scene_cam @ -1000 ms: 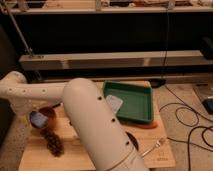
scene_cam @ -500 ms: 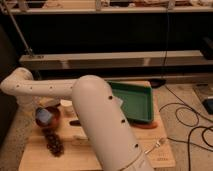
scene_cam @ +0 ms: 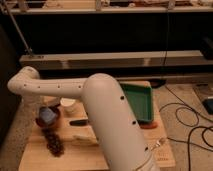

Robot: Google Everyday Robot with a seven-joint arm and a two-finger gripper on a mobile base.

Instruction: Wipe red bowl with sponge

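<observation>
The red bowl sits at the left of the wooden table. The light-blue sponge is held in my gripper over the bowl. My gripper hangs from the arm's bent wrist at the far left, right above the sponge and the bowl. The white arm crosses the middle of the view and hides part of the table behind it.
A white cup stands just right of the bowl. A green rectangular tray lies at the right. A brown knobbly object lies in front of the bowl. A dark tool, an orange item and a fork also lie on the table.
The arm's big link has swung to the right and the wrist has risen at the left. The sponge has shifted slightly right over the bowl.
</observation>
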